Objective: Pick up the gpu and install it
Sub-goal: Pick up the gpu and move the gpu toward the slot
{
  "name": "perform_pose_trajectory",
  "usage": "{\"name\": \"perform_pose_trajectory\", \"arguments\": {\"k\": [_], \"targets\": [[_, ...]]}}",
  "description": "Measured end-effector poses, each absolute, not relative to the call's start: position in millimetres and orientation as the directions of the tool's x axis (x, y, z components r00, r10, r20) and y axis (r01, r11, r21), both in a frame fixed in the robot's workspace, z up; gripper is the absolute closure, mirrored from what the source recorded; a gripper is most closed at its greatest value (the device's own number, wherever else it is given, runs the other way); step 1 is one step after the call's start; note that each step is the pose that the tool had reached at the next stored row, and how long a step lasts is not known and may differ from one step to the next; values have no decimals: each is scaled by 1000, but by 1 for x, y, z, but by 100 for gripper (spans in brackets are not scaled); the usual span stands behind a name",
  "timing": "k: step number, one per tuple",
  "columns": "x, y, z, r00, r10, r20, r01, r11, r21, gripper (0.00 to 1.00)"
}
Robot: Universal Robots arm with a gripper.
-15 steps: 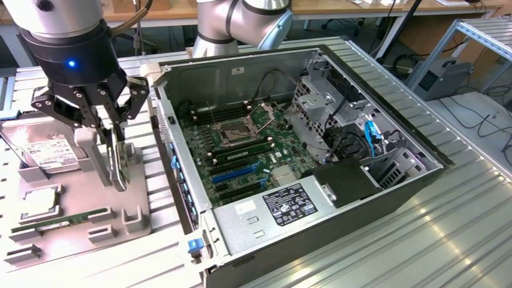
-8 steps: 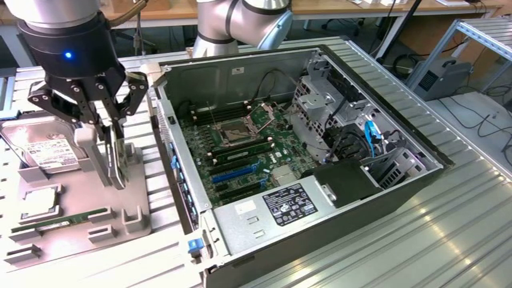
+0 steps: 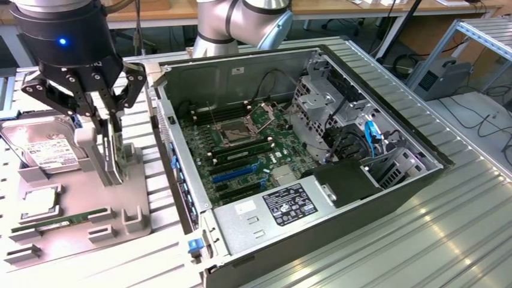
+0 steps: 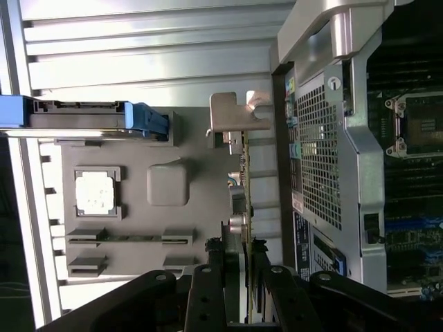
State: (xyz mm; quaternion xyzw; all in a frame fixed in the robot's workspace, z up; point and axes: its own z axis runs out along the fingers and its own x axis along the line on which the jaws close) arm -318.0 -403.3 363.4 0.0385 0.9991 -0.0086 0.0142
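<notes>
The gpu [image 3: 120, 162] stands up on its long edge in a slot of the gray tray [image 3: 80, 243], along the tray's edge nearest the open computer case [image 3: 320, 156]; it is a thin flat card. In the wrist view the gpu [image 4: 240, 200] is seen edge-on and looks like a skinny green strip with small silver parts on it; a pale metal bracket [image 4: 232, 114] with a bent tab sits at one end. The gripper [image 3: 110, 141] is down over the card's top edge, toward the end away from the bracket; in the wrist view the card runs into the middle of the gripper [image 4: 235, 256]; I cannot tell if it squeezes the card or just sits around it. A silver hard drive [image 3: 44, 150] sits by the tray's edge away from the case; a square chip [image 3: 40, 201] and a slim green memory stick [image 3: 68, 217] lie on the tray too, well apart from the gpu
</notes>
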Motion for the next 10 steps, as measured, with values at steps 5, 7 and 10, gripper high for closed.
{"name": "perform_pose_trajectory", "arguments": {"k": [5, 7, 10], "targets": [[-318, -403, 369, -997, 77, -29, 77, 997, -16, 73], [-318, -403, 372, -997, 77, -29, 77, 997, -16, 73], [-318, -403, 375, -997, 77, -29, 77, 997, -16, 73]]}}
